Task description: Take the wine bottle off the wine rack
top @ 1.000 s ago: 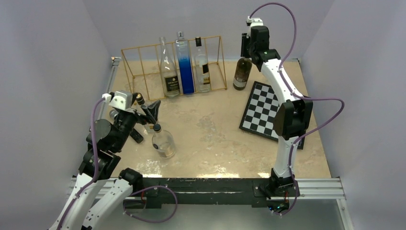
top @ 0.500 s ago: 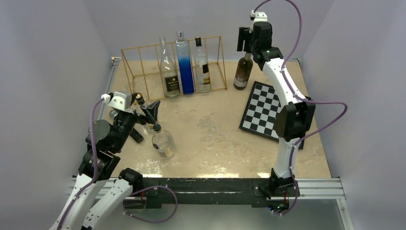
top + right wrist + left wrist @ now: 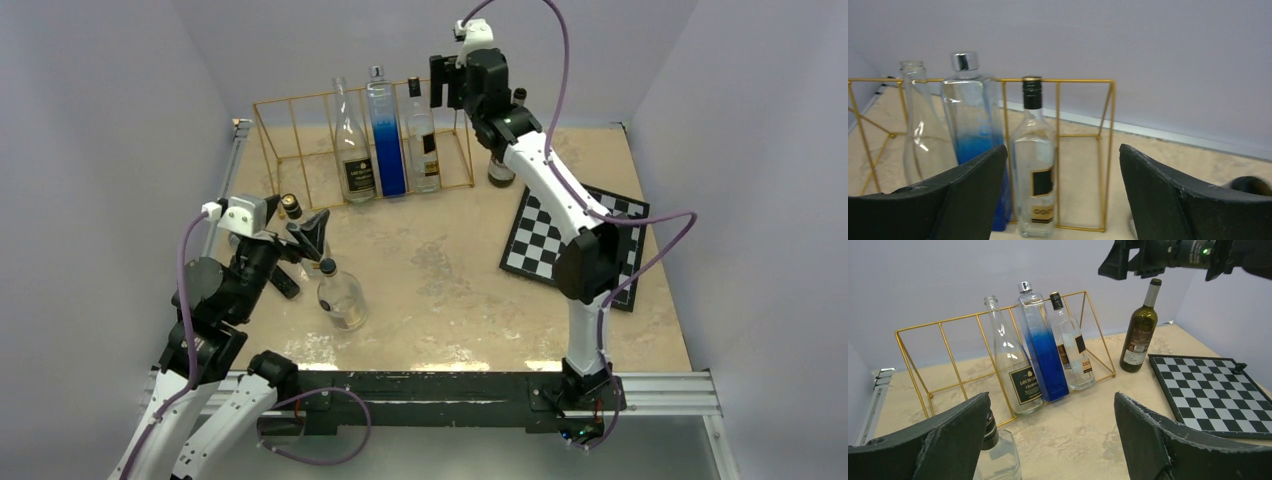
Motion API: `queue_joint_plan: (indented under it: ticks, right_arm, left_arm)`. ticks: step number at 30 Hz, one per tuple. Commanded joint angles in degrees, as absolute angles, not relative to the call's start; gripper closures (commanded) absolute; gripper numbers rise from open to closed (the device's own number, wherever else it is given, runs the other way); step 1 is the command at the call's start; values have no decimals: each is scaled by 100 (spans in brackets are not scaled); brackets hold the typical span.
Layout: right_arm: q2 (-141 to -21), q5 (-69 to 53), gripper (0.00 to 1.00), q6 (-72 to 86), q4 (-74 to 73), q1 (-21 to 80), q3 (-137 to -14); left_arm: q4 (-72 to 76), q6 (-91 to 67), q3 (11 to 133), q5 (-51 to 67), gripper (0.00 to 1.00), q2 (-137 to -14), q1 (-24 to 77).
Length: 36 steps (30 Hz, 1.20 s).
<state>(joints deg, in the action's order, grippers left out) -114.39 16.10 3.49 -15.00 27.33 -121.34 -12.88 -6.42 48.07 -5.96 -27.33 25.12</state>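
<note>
Clear liquor bottle (image 3: 1034, 165), black-capped, stands in the wine rack (image 3: 1078, 80) beside a blue bottle (image 3: 973, 135); your right gripper (image 3: 1063, 155) faces it, fingers spread, apparently lining up a grasp. Left gripper (image 3: 1051, 397) gapes empty.

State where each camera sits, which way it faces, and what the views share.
Top external: above and behind the bases, looking down on the table; both arms show, with left gripper and right gripper.
Left wrist: low on the left arm, facing the wine rack and dark bottle; its own open fingers frame the bottom.
Right wrist: close to the rack's right end, facing it and the back wall; its own open fingers show.
Shared: both wrist views show the rack and its blue bottle.
</note>
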Motion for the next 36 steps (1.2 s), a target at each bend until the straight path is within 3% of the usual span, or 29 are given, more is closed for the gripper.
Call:
queue_joint_plan:
  ticks: [1, 10, 15, 24, 36]
  right_arm:
    - [-11897, 1245, 14, 1126, -1351, 2781, -12309]
    - [-13129, 685, 14, 1931, -2006, 2827, -13088]
    - [-13287, 726, 6, 2019, -1990, 2889, -13034]
    - [-13836, 1028, 5, 1952, -2684, 3115, -14085]
    - [-14046, 1313, 6, 2223, -2979, 3128, -14476]
  left_arm:
    - [-1093, -628, 4860, -674, 3, -2625, 2496]
    - [-1089, -657, 4846, -669, 3, -2536, 2496]
    - [-1081, -659, 4850, -670, 3, -2492, 2491]
    - [-1083, -653, 4831, -749, 3, -2485, 2494]
    - [-1064, -608, 4800, -890, 3, -2549, 2496]
